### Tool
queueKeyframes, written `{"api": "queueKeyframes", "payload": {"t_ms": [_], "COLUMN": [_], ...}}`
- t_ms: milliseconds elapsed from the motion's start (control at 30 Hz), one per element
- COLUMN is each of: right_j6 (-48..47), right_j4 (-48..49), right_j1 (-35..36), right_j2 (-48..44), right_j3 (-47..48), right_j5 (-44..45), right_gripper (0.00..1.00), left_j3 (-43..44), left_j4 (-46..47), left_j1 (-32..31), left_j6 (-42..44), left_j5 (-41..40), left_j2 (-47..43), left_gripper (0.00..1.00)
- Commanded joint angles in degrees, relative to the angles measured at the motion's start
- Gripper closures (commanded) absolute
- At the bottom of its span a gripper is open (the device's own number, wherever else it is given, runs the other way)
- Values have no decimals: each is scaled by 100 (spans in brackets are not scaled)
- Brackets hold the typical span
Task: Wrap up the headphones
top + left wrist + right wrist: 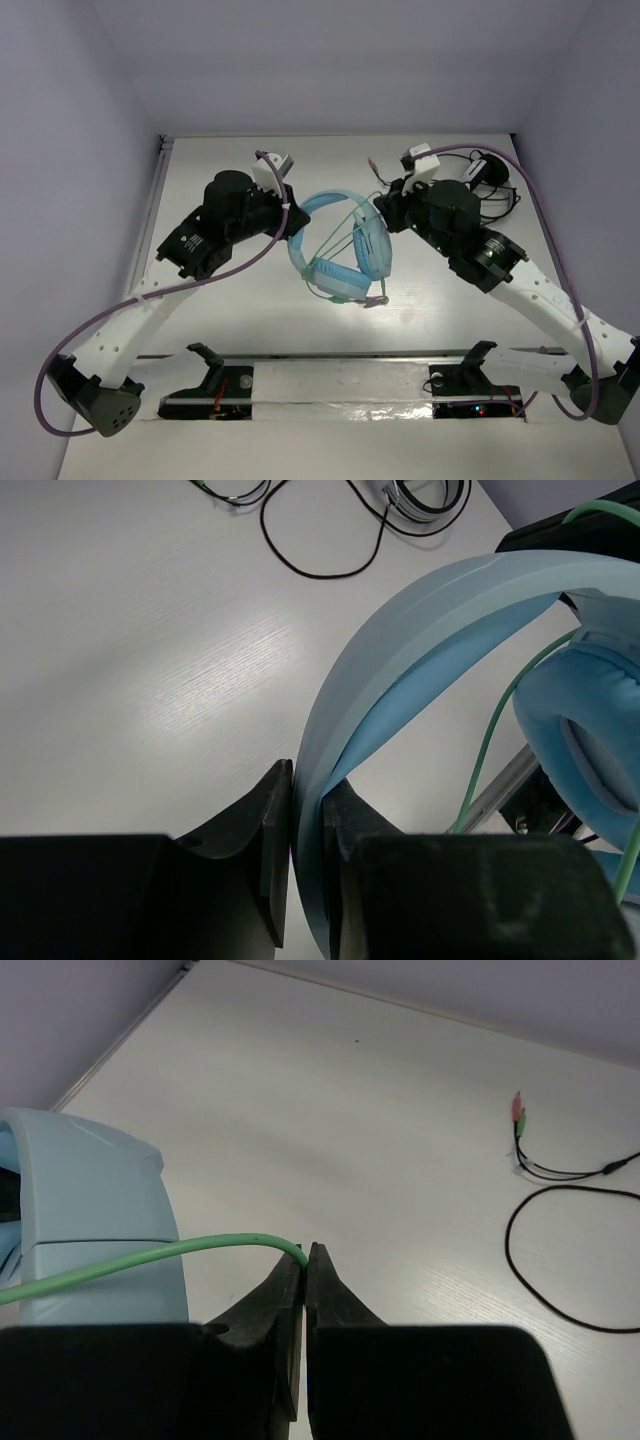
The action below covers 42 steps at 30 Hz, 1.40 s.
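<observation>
Light blue over-ear headphones [336, 246], band [400, 630] clamped in left tool [306, 792]; thin green cable [150, 1256] pinched in right tool [305, 1256], trailing to its left.

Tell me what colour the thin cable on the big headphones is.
Pale green. The cable shows best in the right wrist view, pinched by the right gripper.

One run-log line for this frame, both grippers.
left gripper: shut on headphones band | right gripper: shut on green cable | black headset: far right, apart
</observation>
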Motion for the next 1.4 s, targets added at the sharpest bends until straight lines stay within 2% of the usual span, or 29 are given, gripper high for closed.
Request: {"api": "queueKeyframes", "payload": {"t_ms": [0,167,267,300,367,433,633,1300,1367], "right_j6": [317,695,905,1019,1117,1170,1258,1838,1864], "right_j4": [959,1741,2337,2584,2804,2972,3588,5056,5065], "right_j1": [-140,-343,-509,-623,-677,-843,-1203,-1336,-1336], "right_j2": [-78,-455,-614,-649,-641,-588,-422,238,291], "right_j3": [-226,-938,-1394,-1553,-1667,-1747,-2072,-3074,-3110], "right_j5": [-615,-1124,-1309,-1684,-1897,-1995,-2399,-3543,-3525], "right_gripper": [100,100,100,93,89,79,61,63,71], "left_j3": [507,727,753,745,753,789,973,1255,1246], "left_j4": [862,950,1151,1274,1336,1380,1345,1354,1406], "left_j1": [29,81,81,81,81,81,81,81,81], "left_j6": [-421,-500,-527,-579,-606,-641,-685,-1001,-1054], "left_j5": [284,-435,-481,-368,-271,-148,20,46,11], "left_j2": [-133,-221,-239,-230,-195,-160,-99,139,148], "left_gripper": [100,100,100,100,100,100,100,100,100]}}
